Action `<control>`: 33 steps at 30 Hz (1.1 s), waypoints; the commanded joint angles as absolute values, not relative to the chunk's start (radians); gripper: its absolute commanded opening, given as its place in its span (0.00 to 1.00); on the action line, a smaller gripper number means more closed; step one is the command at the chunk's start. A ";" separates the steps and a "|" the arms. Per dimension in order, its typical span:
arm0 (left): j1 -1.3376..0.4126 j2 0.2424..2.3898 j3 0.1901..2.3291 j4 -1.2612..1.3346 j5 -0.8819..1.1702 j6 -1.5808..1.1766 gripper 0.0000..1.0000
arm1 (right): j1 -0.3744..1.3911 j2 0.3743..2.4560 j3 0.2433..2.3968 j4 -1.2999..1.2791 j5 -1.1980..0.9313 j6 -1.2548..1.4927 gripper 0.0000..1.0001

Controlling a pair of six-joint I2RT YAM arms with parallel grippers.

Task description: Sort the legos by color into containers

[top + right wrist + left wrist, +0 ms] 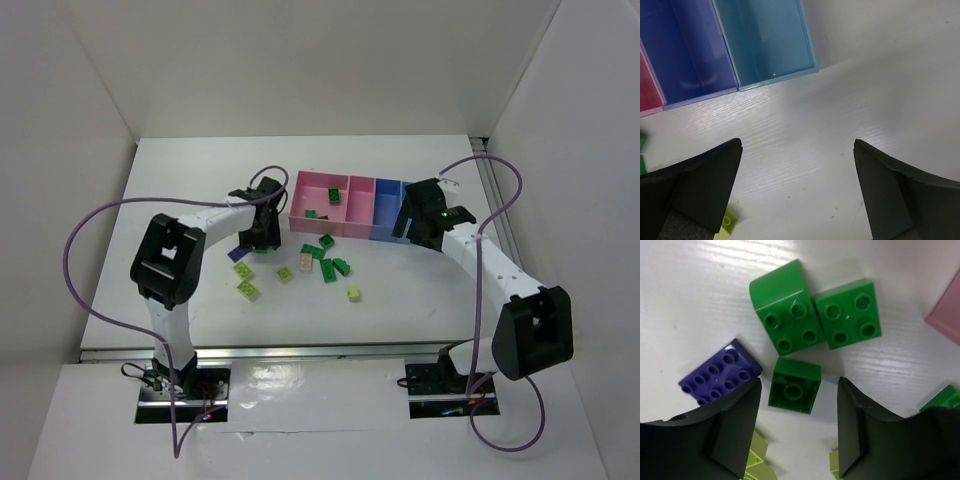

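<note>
My left gripper (pixel 262 238) is open, low over the table left of the bins. In its wrist view the gripper (pixel 799 392) has a small dark green lego (pixel 794 386), lying upside down, between its fingertips, untouched. Two more green legos (pixel 785 307) (pixel 847 314) lie beyond it and a purple lego (pixel 720 372) lies by the left finger. The joined containers stand behind: large pink (pixel 318 190), narrow pink (pixel 360 212), blue (pixel 387 208). Green legos (pixel 311 213) (pixel 334 197) lie in the large pink one. My right gripper (pixel 418 225) is open and empty over bare table (pixel 797 150), near the blue bin (pixel 685 45) and the light blue bin (pixel 767 40).
Loose legos lie in front of the bins: green (pixel 328 270), beige (pixel 307 263), yellow-green (pixel 243 270) (pixel 354 293). A yellow-green lego (pixel 727 223) lies by my right gripper's left finger. Purple cables (pixel 90 230) loop beside both arms. White walls stand close on three sides.
</note>
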State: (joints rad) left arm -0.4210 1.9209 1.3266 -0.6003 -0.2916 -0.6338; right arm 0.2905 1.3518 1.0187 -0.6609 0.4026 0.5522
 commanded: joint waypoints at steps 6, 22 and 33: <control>-0.402 1.980 1.420 -0.620 -0.279 -0.618 0.49 | 0.299 1.387 1.037 -0.649 0.442 0.534 1.00; -0.448 1.854 1.671 -0.684 -0.143 -0.609 0.34 | 0.299 1.368 1.026 -0.627 0.422 0.555 1.00; -0.469 2.260 2.242 -0.862 -0.126 -0.632 0.94 | 0.308 1.359 1.026 -0.646 0.431 0.564 1.00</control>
